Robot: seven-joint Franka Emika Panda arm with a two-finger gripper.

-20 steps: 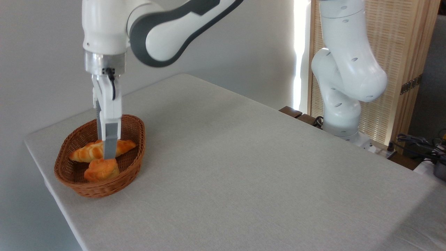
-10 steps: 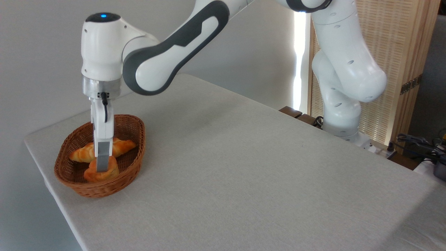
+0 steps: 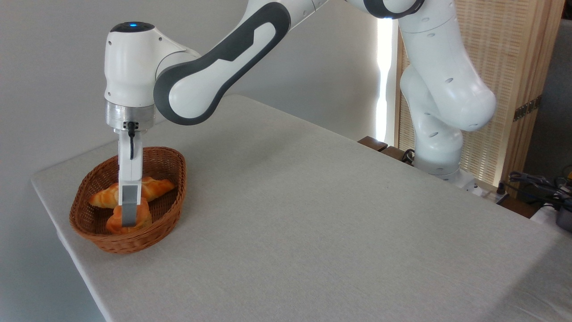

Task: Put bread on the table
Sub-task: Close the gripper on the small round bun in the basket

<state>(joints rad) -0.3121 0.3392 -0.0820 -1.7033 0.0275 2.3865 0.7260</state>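
The tool [image 3: 128, 219] has come down over the last second from above the basket [image 3: 172, 203] until its grey fingertips sit low around the bread [image 3: 142, 218], the small round orange bun at the near, six-o'clock end of the basket. A second ago the tips hung just over the bun's top; now the visible finger covers the middle of the bun and reaches almost to its base. The bun has also shifted a little toward nine o'clock and looks slightly tilted, which suggests the fingers have nudged it.

From this side-on view only one finger shows clearly, so I cannot tell whether the tool is closed on the bun or merely straddling it. The bread is not lifted: it rests on the basket floor, touching the long twisted loaf [image 3: 154, 188] that lies across the basket toward twelve o'clock.

For the task, the descent looks finished and the grasp seems to be the step in hand. The table [image 3: 313, 214] lies bare toward three o'clock of the basket, with plenty of cloth to receive the bun. The next move probably calls for a firm closure and then a straight lift high enough to clear the wicker rim. The loaf lies so close that it could be dragged along.
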